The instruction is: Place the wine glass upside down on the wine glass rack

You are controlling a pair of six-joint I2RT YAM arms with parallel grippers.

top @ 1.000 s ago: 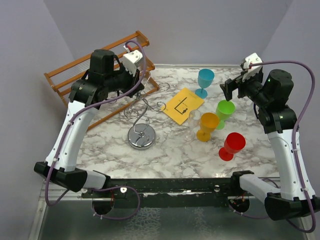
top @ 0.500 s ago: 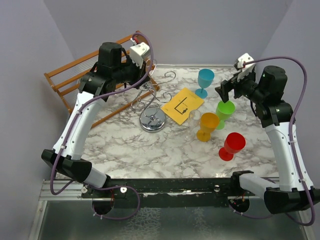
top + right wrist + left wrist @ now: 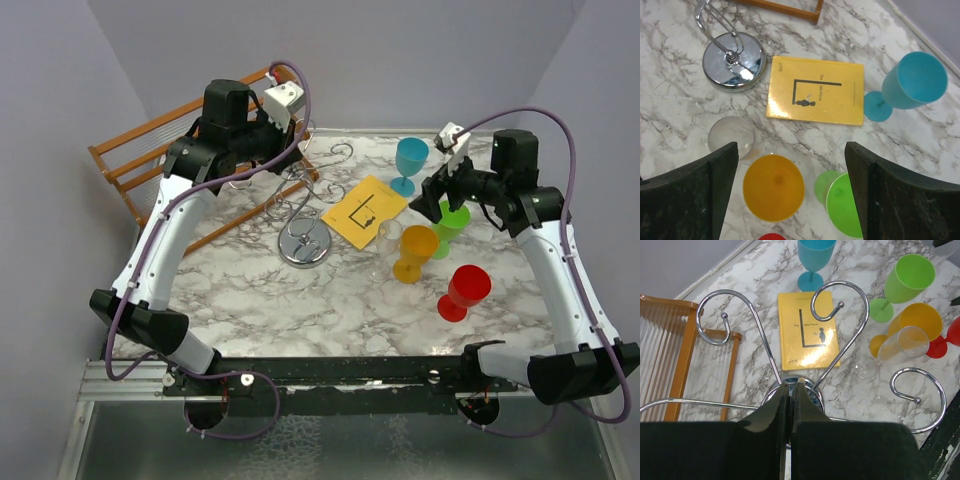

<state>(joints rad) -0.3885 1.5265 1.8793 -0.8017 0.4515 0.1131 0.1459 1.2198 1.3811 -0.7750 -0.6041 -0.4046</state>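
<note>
The wine glass rack (image 3: 305,246), chrome wire with curled arms on a round shiny base, stands left of the yellow book. It also shows in the left wrist view (image 3: 839,286) and the right wrist view (image 3: 734,61). My left gripper (image 3: 287,163) is shut on the top of its central post (image 3: 790,385). A clear wine glass (image 3: 385,242) stands upright by the orange goblet (image 3: 415,252); it shows in both wrist views (image 3: 901,346) (image 3: 731,138). My right gripper (image 3: 437,203) is open and empty, hovering above the orange (image 3: 774,187) and green (image 3: 845,205) goblets (image 3: 790,148).
A yellow book (image 3: 366,210) lies mid-table. A blue goblet (image 3: 408,165) stands at the back, a green one (image 3: 450,222) under my right gripper, a red one (image 3: 464,292) front right. A slatted wooden shelf rack (image 3: 150,150) leans at the back left.
My left gripper has moved the rack back and to the right, next to the book. My right arm has swung left and lower, over the green and orange goblets.
</note>
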